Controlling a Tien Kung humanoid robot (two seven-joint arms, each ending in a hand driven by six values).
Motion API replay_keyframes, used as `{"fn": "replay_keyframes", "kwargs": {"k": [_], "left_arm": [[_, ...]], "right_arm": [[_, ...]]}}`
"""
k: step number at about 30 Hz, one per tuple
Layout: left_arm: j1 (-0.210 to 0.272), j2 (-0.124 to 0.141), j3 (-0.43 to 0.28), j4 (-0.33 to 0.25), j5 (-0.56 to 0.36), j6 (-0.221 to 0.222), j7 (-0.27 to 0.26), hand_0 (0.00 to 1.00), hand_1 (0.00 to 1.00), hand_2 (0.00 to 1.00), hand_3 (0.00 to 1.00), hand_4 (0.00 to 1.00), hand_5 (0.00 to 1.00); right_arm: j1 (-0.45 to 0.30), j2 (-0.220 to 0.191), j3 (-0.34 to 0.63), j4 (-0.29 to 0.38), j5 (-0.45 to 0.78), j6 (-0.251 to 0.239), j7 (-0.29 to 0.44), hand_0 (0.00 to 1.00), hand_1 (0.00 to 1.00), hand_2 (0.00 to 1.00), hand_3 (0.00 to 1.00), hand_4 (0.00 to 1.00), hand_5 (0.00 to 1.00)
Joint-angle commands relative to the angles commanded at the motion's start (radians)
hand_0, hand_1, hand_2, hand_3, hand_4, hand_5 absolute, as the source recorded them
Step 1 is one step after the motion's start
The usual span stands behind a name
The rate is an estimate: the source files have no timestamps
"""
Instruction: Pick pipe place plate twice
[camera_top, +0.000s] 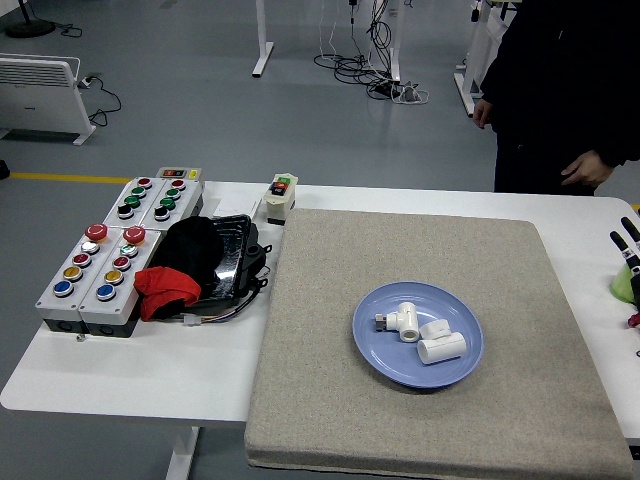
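A blue plate (380, 357) lies on the grey mat (420, 260), right of centre. Two white pipe fittings lie in it: a tee piece (401, 321) with a metal end, and an elbow piece (439, 343) just right of it. Only the black fingertips (622, 243) of my right hand show at the picture's right edge, spread and holding nothing, far right of the plate. My left arm is out of view.
Button control boxes (100, 262) stand at the table's left. A black tray (232, 258) holds black and red cloth. A small switch box (281, 196) stands at the mat's back left corner. A person in dark clothes (565, 90) stands at the far right. A green object (625, 285) shows at the right edge.
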Motion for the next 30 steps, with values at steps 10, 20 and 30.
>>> {"fn": "replay_keyframes", "kwargs": {"k": [10, 20, 30], "left_arm": [[-0.001, 0.001, -0.006, 0.001, 0.008, 0.001, 0.004, 0.619, 0.583, 0.515, 0.584, 0.269, 0.998], [-0.002, 0.002, -0.003, 0.001, 0.004, 0.000, 0.002, 0.619, 0.583, 0.514, 0.585, 0.269, 0.998], [-0.005, 0.001, 0.000, 0.001, 0.000, 0.000, 0.001, 0.620, 0.583, 0.514, 0.585, 0.270, 0.998]], "right_arm": [[-0.004, 0.000, 0.012, 0.000, 0.025, -0.004, -0.010, 0.840, 0.804, 0.873, 0.839, 0.570, 0.565], [-0.006, 0.000, 0.013, -0.003, 0.023, -0.002, -0.012, 0.849, 0.806, 0.873, 0.842, 0.566, 0.593], [-0.009, 0.000, 0.011, -0.001, 0.001, 0.015, -0.024, 0.859, 0.812, 0.875, 0.844, 0.564, 0.611]]}}
